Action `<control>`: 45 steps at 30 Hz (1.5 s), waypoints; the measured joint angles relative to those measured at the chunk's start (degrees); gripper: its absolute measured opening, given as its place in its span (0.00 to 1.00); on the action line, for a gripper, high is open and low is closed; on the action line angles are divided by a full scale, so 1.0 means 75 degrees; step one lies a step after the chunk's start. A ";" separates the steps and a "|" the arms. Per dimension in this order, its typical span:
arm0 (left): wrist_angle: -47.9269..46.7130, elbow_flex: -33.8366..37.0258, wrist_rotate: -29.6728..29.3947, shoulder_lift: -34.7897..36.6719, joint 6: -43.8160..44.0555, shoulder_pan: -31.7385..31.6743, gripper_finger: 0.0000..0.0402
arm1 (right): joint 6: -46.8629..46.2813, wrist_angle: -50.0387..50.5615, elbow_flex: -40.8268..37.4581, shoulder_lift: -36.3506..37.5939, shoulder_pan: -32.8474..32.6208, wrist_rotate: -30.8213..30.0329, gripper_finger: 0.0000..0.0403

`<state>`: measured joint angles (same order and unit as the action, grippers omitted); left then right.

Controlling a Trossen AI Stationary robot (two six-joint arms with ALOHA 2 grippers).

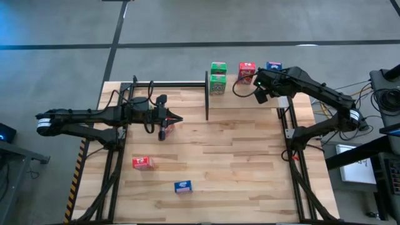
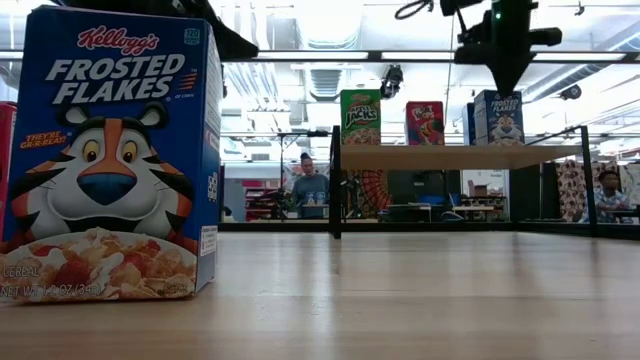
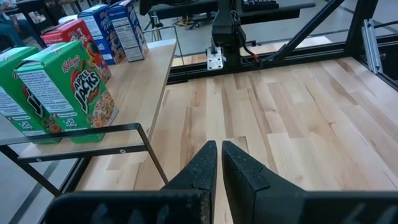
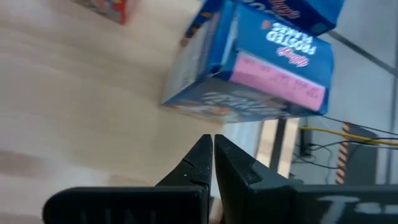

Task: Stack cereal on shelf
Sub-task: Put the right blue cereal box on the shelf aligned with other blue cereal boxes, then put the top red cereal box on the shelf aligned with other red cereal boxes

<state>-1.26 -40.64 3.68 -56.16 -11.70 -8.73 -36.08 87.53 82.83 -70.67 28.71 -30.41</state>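
1. Hovering above the shelf [image 1: 262,94] at the far right of the surface [image 1: 237,162], the right gripper [image 1: 258,86] had its fingers [image 4: 200,163] pressed together and held nothing; a blue cereal box [image 4: 261,68] stood just ahead of the fingertips in the right wrist view.
2. The left gripper [image 1: 178,119] sat over the middle-left of the surface, pointing toward the shelf, its fingers [image 3: 205,168] likewise closed and empty.
3. On the shelf, the green boxes [image 1: 217,77] stood at its left end beside a black post [image 1: 207,95], a red box [image 1: 247,71] came next, and a blue box [image 1: 274,66] stood farthest right, near the right gripper.
4. The left wrist view showed two green boxes [image 3: 50,93] side by side, with red [image 3: 78,34] and blue [image 3: 118,25] boxes lined up behind them along the panel; the exact count of each colour could not be told.
5. Two boxes lay off the shelf on the near part of the surface: a red one [image 1: 142,163] at the left and a blue one [image 1: 182,186] closer to the near edge.
6. In the low view, a blue box [image 2: 108,155] stood upright close to the lens, and the shelf panel [image 2: 460,156] carried green [image 2: 360,117], red [image 2: 425,122] and blue [image 2: 498,117] boxes upright.
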 joint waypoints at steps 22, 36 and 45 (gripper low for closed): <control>0.0009 -0.0006 -0.0001 0.0000 -0.0003 0.0000 0.02 | 0.0549 -0.1321 -0.0473 0.0003 0.0268 -0.0365 0.02; 0.0003 -0.0006 0.0000 0.0000 -0.0003 0.0000 0.02 | 0.0740 -0.1426 -0.0438 0.0296 -0.0347 -0.0094 0.02; 0.0000 -0.0006 0.0000 0.0000 0.0103 0.0000 0.02 | 0.1761 -0.3573 -0.1308 0.1203 -0.1914 -0.0091 0.02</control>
<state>-1.26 -40.69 3.68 -56.16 -10.93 -8.73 -22.87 60.73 73.02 -61.65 14.35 -31.09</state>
